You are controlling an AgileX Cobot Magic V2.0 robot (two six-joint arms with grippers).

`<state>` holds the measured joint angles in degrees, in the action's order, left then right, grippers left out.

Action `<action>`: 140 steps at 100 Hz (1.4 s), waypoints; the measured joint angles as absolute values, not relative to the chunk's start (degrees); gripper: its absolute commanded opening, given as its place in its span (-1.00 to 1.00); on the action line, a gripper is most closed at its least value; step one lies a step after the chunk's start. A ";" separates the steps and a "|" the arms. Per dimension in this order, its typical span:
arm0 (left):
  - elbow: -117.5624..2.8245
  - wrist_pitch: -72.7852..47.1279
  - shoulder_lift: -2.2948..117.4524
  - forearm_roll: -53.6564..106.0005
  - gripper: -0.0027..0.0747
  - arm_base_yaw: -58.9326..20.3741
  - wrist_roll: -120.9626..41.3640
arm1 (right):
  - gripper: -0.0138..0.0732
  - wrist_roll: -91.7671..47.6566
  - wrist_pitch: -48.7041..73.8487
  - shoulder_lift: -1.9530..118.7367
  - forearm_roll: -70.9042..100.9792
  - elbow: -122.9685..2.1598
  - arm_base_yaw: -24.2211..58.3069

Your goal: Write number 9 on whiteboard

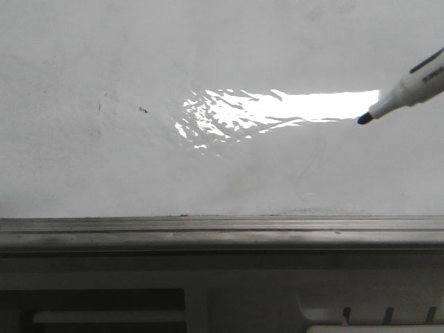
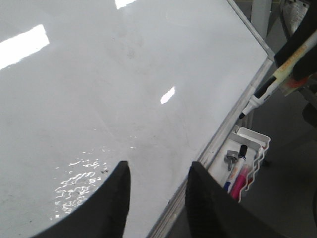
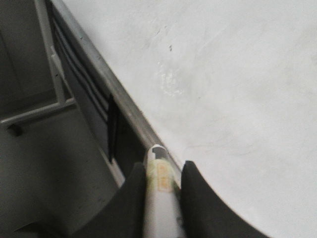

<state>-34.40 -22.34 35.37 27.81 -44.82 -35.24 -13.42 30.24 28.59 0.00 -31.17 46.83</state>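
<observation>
The right gripper (image 3: pixel 159 186) has its dark fingers (image 3: pixel 132 198) closed on a white marker (image 3: pixel 159 198), which sits gripped between them. In the front view the marker (image 1: pixel 409 89) comes in from the right, tilted, its dark tip near the surface of the whiteboard (image 1: pixel 139 152) beside the bright glare patch; whether the tip touches cannot be told. The left gripper (image 2: pixel 157 191) hangs over the board with its fingers (image 2: pixel 116 198) spread apart and nothing between them. No number 9 shows on the board, only small dark specks (image 1: pixel 143 109). A grey rail (image 1: pixel 222 229) runs along the board's near edge. A white basket (image 2: pixel 252 158) holding markers hangs beside the board's edge.
</observation>
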 measured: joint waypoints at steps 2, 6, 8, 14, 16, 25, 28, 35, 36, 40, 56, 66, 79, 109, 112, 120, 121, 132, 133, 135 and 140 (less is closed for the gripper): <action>-34.11 -21.59 35.37 27.81 -0.58 -44.82 -35.18 | -0.79 -13.42 28.64 28.31 -0.97 -30.44 46.83; -33.52 -20.22 35.37 27.81 -0.68 -44.82 -34.69 | -0.79 -13.42 25.86 28.19 -2.55 -29.83 46.83; -33.14 -19.38 35.37 27.81 -0.73 -44.82 -34.40 | -0.79 -13.42 24.76 28.19 -3.41 -29.72 46.83; -31.79 -16.32 35.37 28.45 -0.86 -44.82 -34.04 | -0.79 -13.42 22.72 29.04 -5.06 -30.28 46.83; -31.29 -15.08 35.37 28.98 -0.88 -44.82 -33.91 | -0.79 -13.42 22.35 29.58 -5.39 -30.77 46.83; -29.13 -9.50 35.37 33.04 -0.95 -44.82 -33.83 | -0.79 -13.42 22.53 32.79 -6.10 -33.77 46.83; -28.31 -7.13 35.37 34.59 -0.96 -44.82 -33.79 | -0.79 -13.42 23.13 34.52 -6.10 -34.85 46.83; -27.01 -3.44 35.37 37.64 -0.96 -44.82 -33.69 | -0.79 -13.42 24.55 38.27 -6.21 -37.37 46.83; -26.97 -3.16 35.37 38.01 -0.96 -44.82 -33.67 | -0.79 -13.42 24.75 38.66 -6.21 -37.59 46.83; -26.55 -2.08 35.37 38.91 -0.96 -44.82 -33.67 | -0.79 -13.42 25.13 40.88 -6.21 -38.87 46.83; -25.95 -1.62 35.37 39.96 -0.96 -44.82 -33.57 | -0.79 -12.59 25.42 47.65 -6.33 -41.84 47.05; -25.86 -1.58 35.37 40.09 -0.96 -44.82 -33.57 | -0.79 -9.59 24.89 50.07 -6.33 -42.38 45.44; -25.86 -1.49 35.37 40.21 -0.96 -44.82 -33.55 | -0.79 -6.56 22.89 50.76 -6.54 -42.48 42.51; -25.86 -1.49 35.37 40.44 -0.96 -44.82 -33.45 | -0.79 -5.80 24.44 51.89 -6.58 -42.62 41.07; -25.86 -1.49 35.37 40.44 -0.96 -44.82 -33.45 | -0.79 -5.80 24.43 51.94 -6.58 -42.62 41.07; -25.86 -1.49 35.37 40.44 -0.96 -44.82 -33.45 | -0.79 -5.76 24.43 52.04 -6.67 -42.62 41.07; -25.86 -1.49 35.37 40.44 -0.96 -44.82 -33.45 | -0.79 -5.76 24.33 52.04 -6.83 -42.62 41.07; -25.86 -1.49 35.37 40.44 -0.96 -44.82 -33.45 | -0.79 -5.28 24.02 52.67 -7.03 -42.62 40.17; -25.86 -1.49 35.37 40.44 -0.96 -44.82 -33.45 | -0.79 -5.30 24.02 52.78 -7.03 -42.62 39.93; -25.86 -1.49 35.37 40.52 -0.96 -44.82 -33.45 | -0.79 -4.88 24.02 53.14 -7.03 -42.62 39.58; -25.86 -1.49 35.37 40.52 -0.96 -44.82 -33.45 | -0.79 -3.97 24.02 53.71 -7.03 -42.62 38.59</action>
